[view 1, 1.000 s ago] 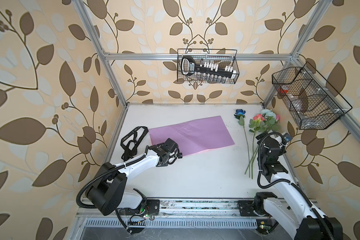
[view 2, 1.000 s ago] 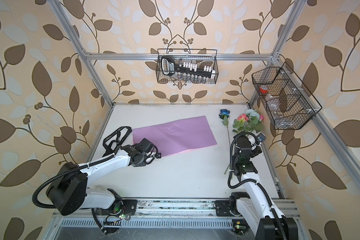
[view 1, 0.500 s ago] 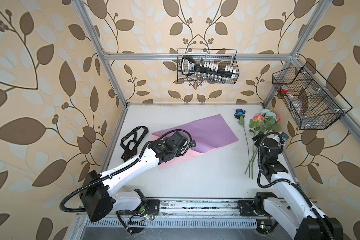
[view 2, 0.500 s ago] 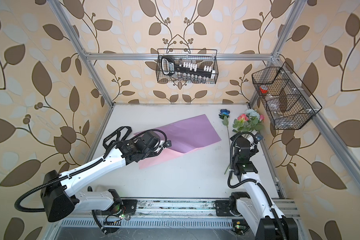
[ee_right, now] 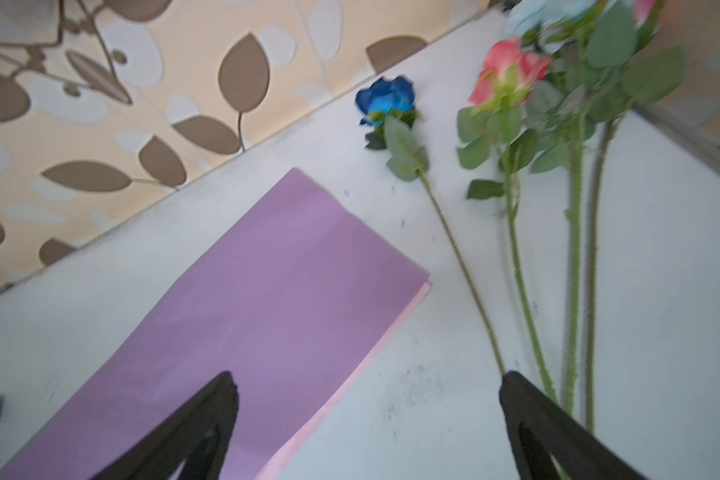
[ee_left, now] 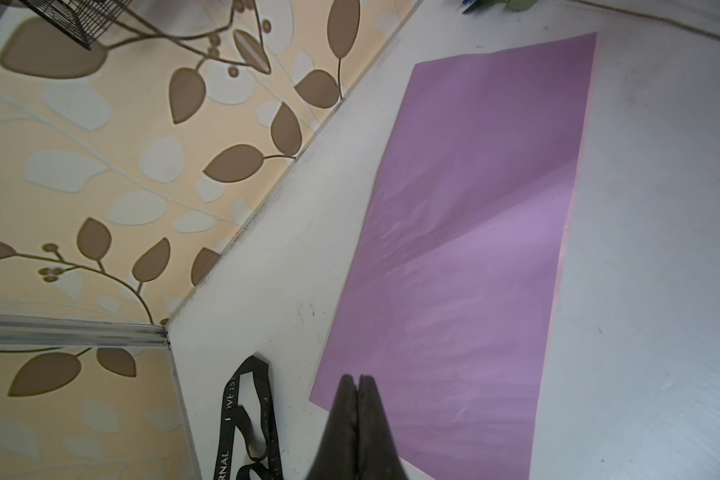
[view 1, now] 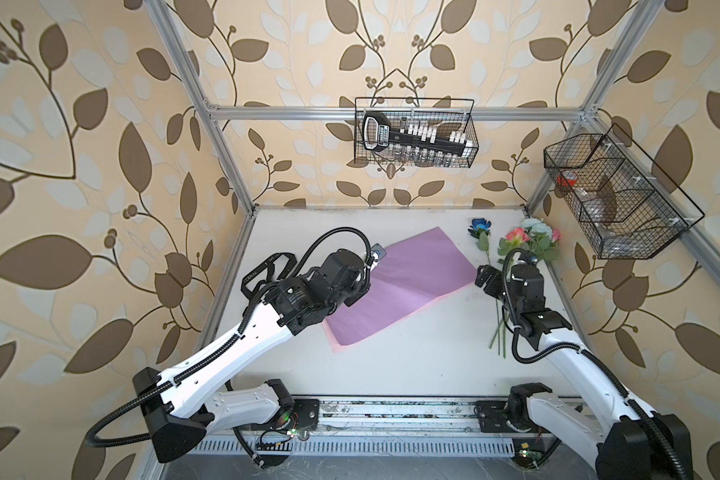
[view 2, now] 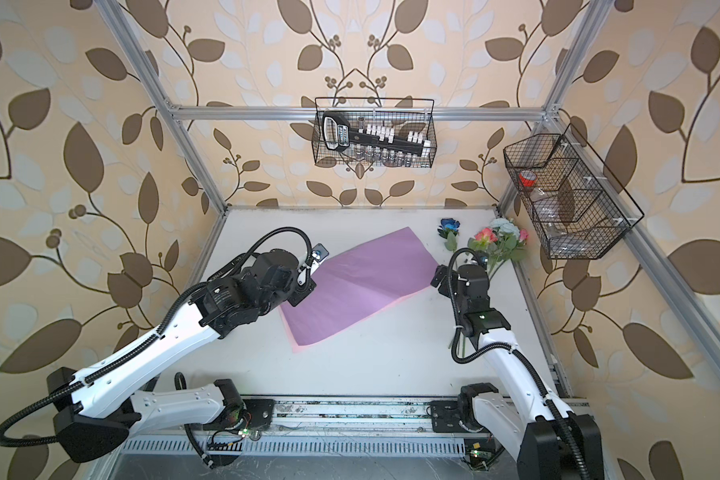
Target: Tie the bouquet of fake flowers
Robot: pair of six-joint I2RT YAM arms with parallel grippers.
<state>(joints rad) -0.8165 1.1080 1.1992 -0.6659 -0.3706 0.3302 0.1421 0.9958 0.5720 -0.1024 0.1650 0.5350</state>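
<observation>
Flowers (view 1: 533,243) (view 2: 497,245) (ee_right: 512,79) lie flat on the white table (view 1: 412,374), far over on the right side, near the back corner. Their pink and pale blue blooms point to the back wall. Their long green stems run toward the front, so the bunch lies front to back, tilted a little.

A blue flower (view 1: 480,226) (view 2: 449,226) (ee_right: 385,97) lies by itself just left of the bunch. Its bloom points to the back too. Its stem slants, so all the stem ends come close together at the front. The stems lie loose on the table.

Paper (view 1: 408,282) (view 2: 362,286) (ee_left: 466,249) (ee_right: 267,291) lies flat in the middle of the table, apart from the flowers. It is a lilac sheet on a pink sheet, with a thin pink edge showing. Its long side runs from front left to back right, and one back corner is near the blue flower.

The right gripper (view 1: 484,277) (view 2: 439,279) (ee_right: 368,376) hangs between the paper and the stems. Its fingers are spread wide and hold nothing. In the wrist view one finger is over the paper's edge and the other is over the stems.

The left gripper (ee_left: 357,379) is over the left end of the paper. Its fingers are pressed together. They do not touch the paper.

A black ribbon (view 1: 252,275) (ee_left: 230,399) with white letters lies in loops just beside that end of the paper, close to the left wall.
</observation>
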